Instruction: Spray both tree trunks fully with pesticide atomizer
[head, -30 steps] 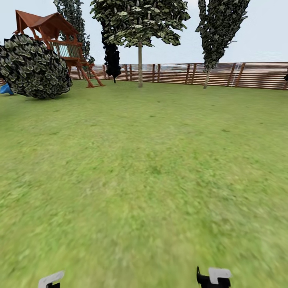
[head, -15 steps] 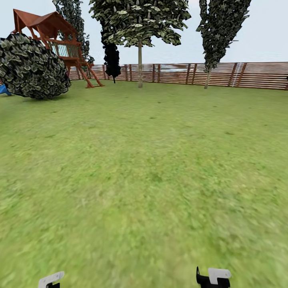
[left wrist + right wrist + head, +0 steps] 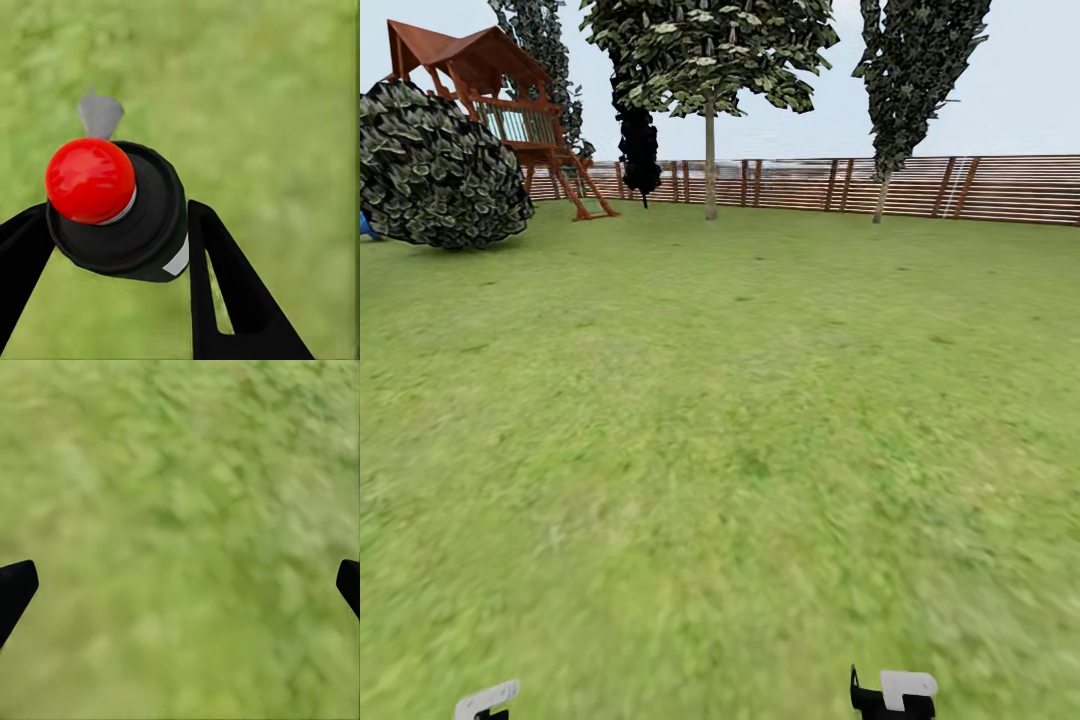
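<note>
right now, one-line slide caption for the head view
Open lawn ahead, wooden play tower and round bush far left, slatted fence and trees behind.

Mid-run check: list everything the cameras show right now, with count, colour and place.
lawn: one, green, across the whole foreground
fence: one, reddish-brown slats, along the far edge
play tower: one, reddish-brown, far left
round bush: one, dark mottled green, in front of the play tower
broad-crowned tree: one, pale thin trunk, by the fence
narrow trees: three, dark, near the fence
red-knobbed object: one, black, between the left claw's fingers; grip unclear
left claw: black fingers, over grass
right claw: black fingers wide apart, over grass
</note>
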Available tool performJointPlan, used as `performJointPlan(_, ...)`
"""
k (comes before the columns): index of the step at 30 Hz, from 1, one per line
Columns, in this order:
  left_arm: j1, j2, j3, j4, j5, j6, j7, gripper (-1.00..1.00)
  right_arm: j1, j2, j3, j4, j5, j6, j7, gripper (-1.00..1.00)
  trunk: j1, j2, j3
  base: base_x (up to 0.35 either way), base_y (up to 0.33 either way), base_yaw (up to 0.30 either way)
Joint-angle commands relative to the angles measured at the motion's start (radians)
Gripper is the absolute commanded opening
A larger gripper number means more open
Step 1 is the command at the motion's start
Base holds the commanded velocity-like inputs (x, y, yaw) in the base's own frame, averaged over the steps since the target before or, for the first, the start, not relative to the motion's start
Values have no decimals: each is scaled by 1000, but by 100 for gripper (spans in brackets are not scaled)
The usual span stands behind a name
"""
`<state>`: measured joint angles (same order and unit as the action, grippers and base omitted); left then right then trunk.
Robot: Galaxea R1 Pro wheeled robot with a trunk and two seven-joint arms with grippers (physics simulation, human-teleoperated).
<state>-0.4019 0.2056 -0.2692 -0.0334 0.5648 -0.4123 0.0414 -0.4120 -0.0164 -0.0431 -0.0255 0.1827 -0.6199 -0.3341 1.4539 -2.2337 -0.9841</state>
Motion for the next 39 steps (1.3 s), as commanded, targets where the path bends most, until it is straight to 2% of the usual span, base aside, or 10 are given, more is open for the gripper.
performJointPlan(1, 0, 0, -8, 0, 4, -2, 4, -100, -1, 0, -5, 1, 11, -1, -6, 100, 0, 0, -1, 338, 0, 0)
performJointPlan(39, 0, 0, -8, 0, 3, -3, 3, -100, -1, 0, -4, 1, 11, -1, -6, 100, 0, 0, -1, 338, 0, 0)
